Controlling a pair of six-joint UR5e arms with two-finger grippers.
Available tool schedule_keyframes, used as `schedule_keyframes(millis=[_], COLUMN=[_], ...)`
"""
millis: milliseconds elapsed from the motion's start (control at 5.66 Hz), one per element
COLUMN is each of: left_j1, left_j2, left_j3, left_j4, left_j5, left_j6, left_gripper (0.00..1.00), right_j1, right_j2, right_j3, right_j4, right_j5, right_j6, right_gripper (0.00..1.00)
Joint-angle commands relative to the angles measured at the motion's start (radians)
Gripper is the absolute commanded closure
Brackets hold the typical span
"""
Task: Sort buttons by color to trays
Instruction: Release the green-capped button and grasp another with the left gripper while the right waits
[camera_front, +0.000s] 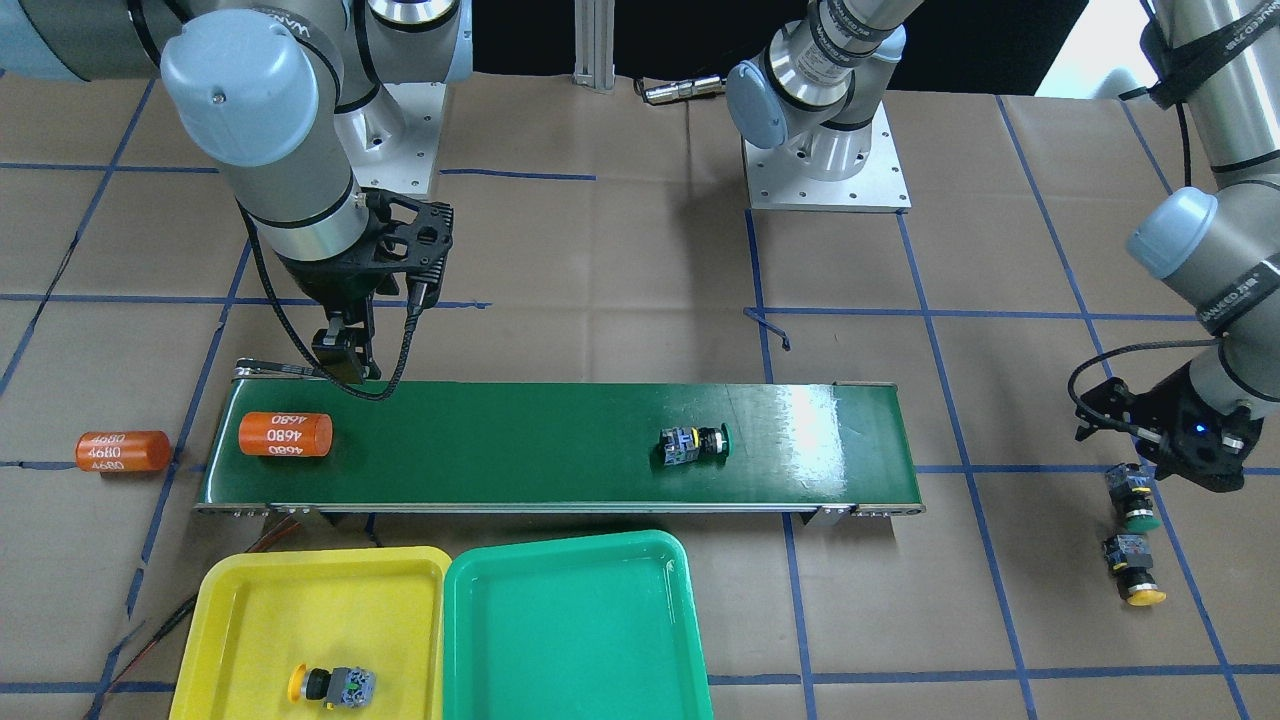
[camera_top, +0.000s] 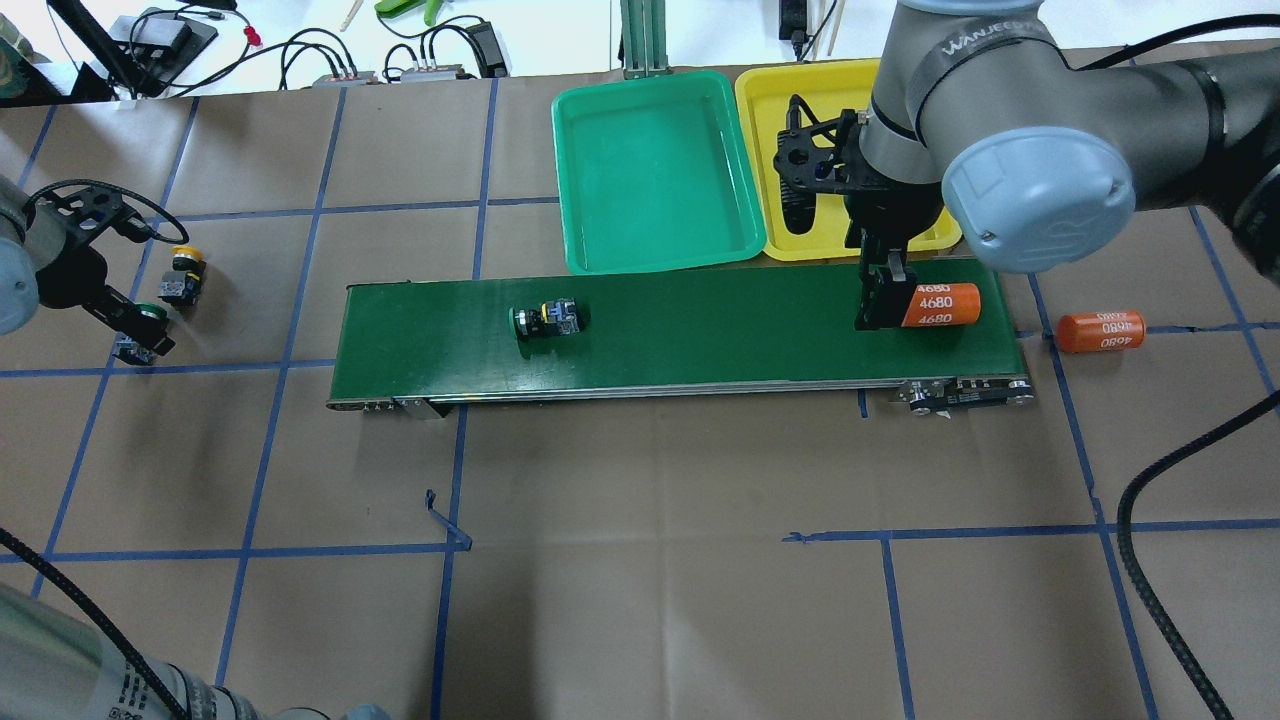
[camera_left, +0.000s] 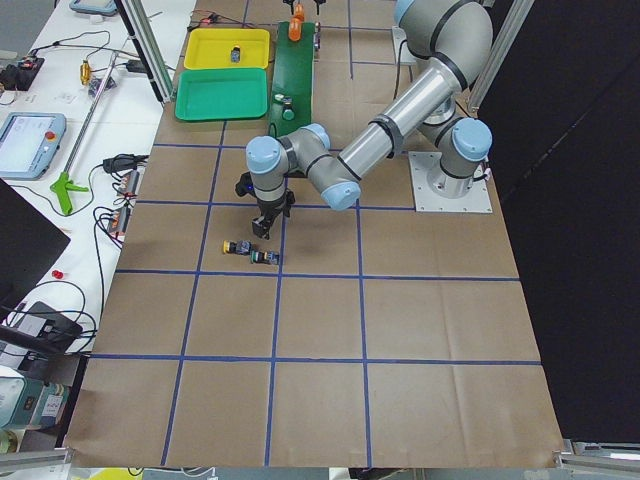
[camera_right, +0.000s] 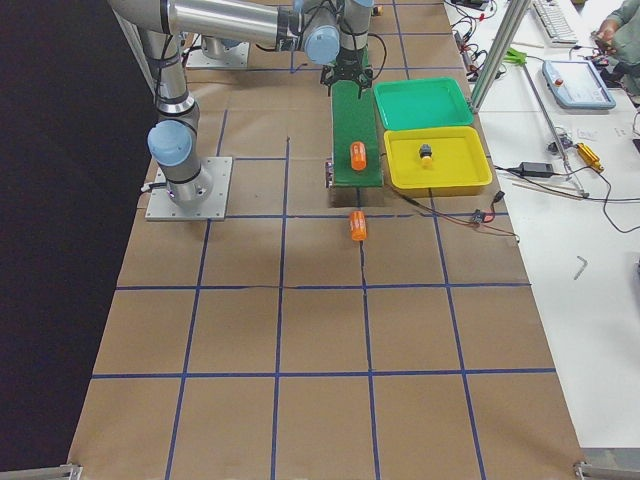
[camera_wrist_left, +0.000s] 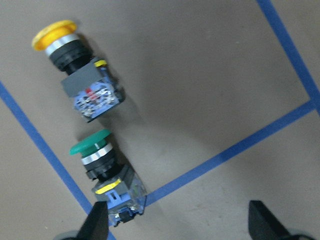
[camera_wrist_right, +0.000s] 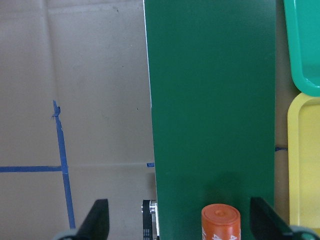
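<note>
- The conveyor belt runs across the table, and everything here is placed off it.
- About two thirds of the way along the belt from the end with an orange cylinder, a green-capped button lies on its side. Its cap points away from the end that carries the orange cylinder.
- That cylinder lies on the belt near one end, and a second orange cylinder sits on the table just past the same end.
- The right end effector hovers over the cylinder end of the belt, fingers spread wide and gripping nothing. In the wrist view, the cylinder on the belt shows low between the fingers.
- Along the belt's edge away from the robot's base, the yellow tray and the green tray sit side by side, rims touching. The yellow one is nearer the cylinder end.
- A yellow-capped button lies on its side inside the yellow tray.
- Well beyond the belt's opposite end, a second green-capped button and a second yellow-capped button lie on the table, close together but apart.
- The left end effector hangs over them, jaws wide open and holding nothing. One fingertip shows just beside the second green-capped button's body, but does not touch it.
</note>
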Motion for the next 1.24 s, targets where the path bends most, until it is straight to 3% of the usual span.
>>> schedule_keyframes(millis=[0,353,530,884,1060], left_j1=[0.014,0.031,0.032,0.032,0.026], left_j2=[-0.11,-0.143,-0.16,-0.146,-0.134], left_j3=[0.1,0.114,0.104,0.104,0.116], left_j4=[0.007,0.007,0.007,0.0,-0.009], left_j5=[0.009,0.009,0.009,0.012,0.012], left_j6=[-0.087,-0.087,-0.086,-0.078,-0.074], left_gripper=[0.03,0.12,0.29,0.96,0.99], right_j1=[0.002,0.006,0.006,0.008,0.008], right_j2=[0.001,0.029,0.032,0.07,0.09], right_j3=[0.001,0.021,0.022,0.022,0.024], right_j4=[-0.006,-0.09,-0.109,-0.121,-0.186], right_j5=[0.001,0.001,0.01,0.036,0.038], right_j6=[-0.002,0.0,0.0,-0.005,-0.002], right_gripper=[0.0,0.0,0.0,0.0,0.0])
